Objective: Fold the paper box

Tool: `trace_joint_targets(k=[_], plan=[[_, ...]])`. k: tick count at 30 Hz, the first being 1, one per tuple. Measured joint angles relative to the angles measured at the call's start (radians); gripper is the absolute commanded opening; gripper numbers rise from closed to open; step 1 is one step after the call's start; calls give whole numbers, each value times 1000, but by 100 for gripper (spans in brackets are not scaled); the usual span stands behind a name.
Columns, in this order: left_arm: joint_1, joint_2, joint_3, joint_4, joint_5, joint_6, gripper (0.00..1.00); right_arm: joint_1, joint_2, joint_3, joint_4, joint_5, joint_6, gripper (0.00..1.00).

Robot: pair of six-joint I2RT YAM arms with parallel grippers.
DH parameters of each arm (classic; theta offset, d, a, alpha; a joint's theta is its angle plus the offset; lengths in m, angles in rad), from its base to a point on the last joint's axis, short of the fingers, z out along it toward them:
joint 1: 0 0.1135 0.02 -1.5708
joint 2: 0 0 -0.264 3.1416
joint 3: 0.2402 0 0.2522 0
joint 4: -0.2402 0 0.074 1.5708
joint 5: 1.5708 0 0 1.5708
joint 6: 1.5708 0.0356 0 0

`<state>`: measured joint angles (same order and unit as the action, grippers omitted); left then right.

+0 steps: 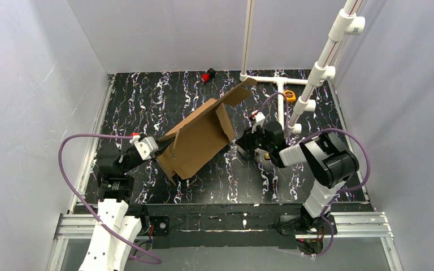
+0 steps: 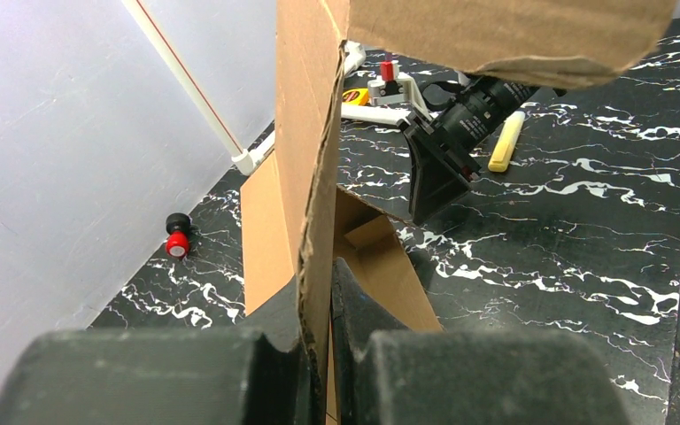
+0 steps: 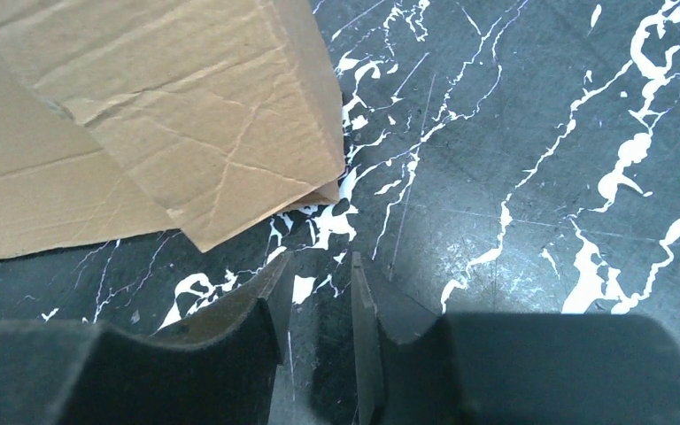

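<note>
1. Paper box (image 1: pixel 200 138): brown corrugated sheet, partly folded, standing up off the counter (image 1: pixel 147 101), a little left of centre, lower edge down on the surface.
2. Long panel running diagonally from the near-left side toward the far-right corner; top flap tip raised near the far edge, close to the white pipe frame (image 1: pixel 275 79).
3. Left hand (image 1: pixel 159 148): clamped tight on the box's near-left edge. In the left wrist view (image 2: pixel 319 297), cardboard is sandwiched between both fingers (image 2: pixel 354 310), with the wall rising upright out of the grip.
4. Same view: small inner flap folded down at the box bottom, side panel leaning away to the left.
5. Right hand (image 1: pixel 243 145): low over the counter just right of the box, apart from it.
6. Right wrist view (image 3: pixel 319 274): jaws only a narrow gap apart, gripping nothing, bare counter showing through the gap.
7. Same view: creased flap corner of the box ahead and left of the fingertips, near, not touching.
8. Red-and-black knob (image 1: pixel 208 75) at the far edge, well apart from the box.
9. Yellow tape measure (image 1: pixel 290 95) beside the pipe frame, toward the far-right corner.
10. Yellow stick (image 2: pixel 506 142) lying on the counter beside the right arm; cannot tell what it is.
</note>
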<state>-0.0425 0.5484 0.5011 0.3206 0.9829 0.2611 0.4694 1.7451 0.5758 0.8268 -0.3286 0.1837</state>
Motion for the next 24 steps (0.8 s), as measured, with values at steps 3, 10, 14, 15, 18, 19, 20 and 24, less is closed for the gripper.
trace_joint_targets(k=[3,10,14,15,18,19,20,24], plan=[[0,-3,-3,0,0,0,0,0,29,10,14,9,23,43],[-1,-3,-3,0,0,0,0,4,84,38,58,13,56,45],[-1,-3,-3,0,0,0,0,5,107,47,88,13,84,45],[-1,-3,-3,0,0,0,0,5,114,51,98,13,92,45],[-2,-2,-3,0,0,0,0,5,141,64,129,19,125,45],[-2,-2,-3,0,0,0,0,6,150,69,141,26,137,45],[-2,-2,-3,0,0,0,0,7,158,72,151,35,150,44],[-2,-2,-3,-2,0,0,0,11,164,75,163,81,188,43]])
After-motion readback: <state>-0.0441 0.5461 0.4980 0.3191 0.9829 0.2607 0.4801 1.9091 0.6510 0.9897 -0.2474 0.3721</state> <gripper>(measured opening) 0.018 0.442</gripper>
